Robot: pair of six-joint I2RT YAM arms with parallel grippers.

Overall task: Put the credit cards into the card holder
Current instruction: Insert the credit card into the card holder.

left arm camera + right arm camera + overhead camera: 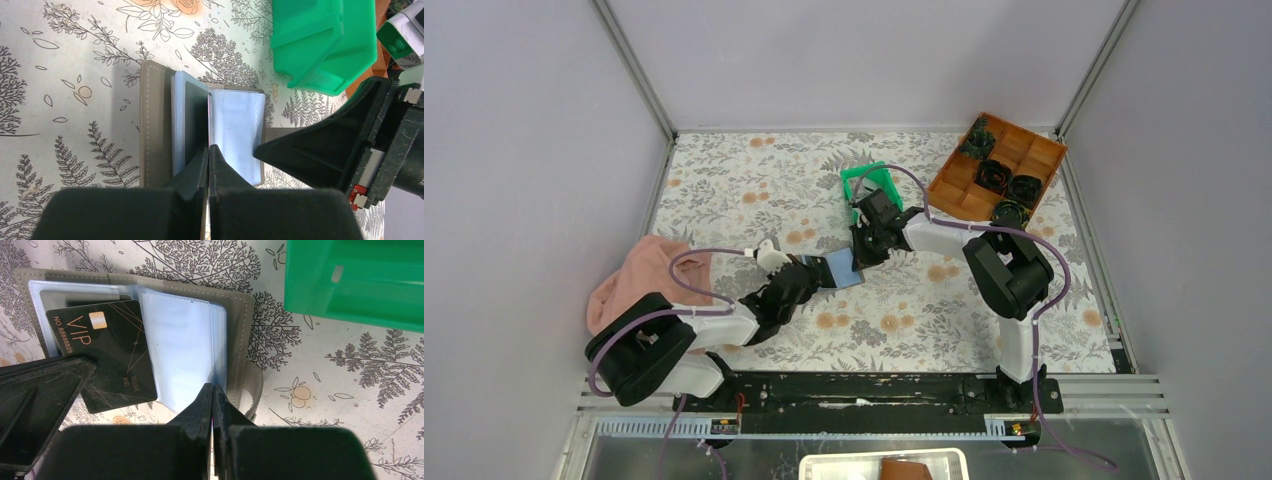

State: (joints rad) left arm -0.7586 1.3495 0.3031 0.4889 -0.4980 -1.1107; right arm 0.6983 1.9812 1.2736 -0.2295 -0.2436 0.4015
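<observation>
The grey card holder (845, 268) lies open on the floral table, its blue-clear sleeves facing up (155, 125) (235, 315). A black credit card (110, 360) marked VIP lies slanted over the left sleeve, one end at the sleeve and the other sticking out past the holder. My left gripper (208, 147) (814, 273) is shut on that card (196, 120), which shows nearly edge-on there. My right gripper (212, 386) (862, 254) is shut on the edge of the holder's right-hand sleeve. A greyish card shape (75, 296) shows inside the left sleeve.
A green plastic bin (869, 185) (325, 40) (360, 280) stands just behind the holder. At the back right is a brown compartment tray (999, 165) with dark items in it. A pink cloth (639, 275) lies at the left by the left arm.
</observation>
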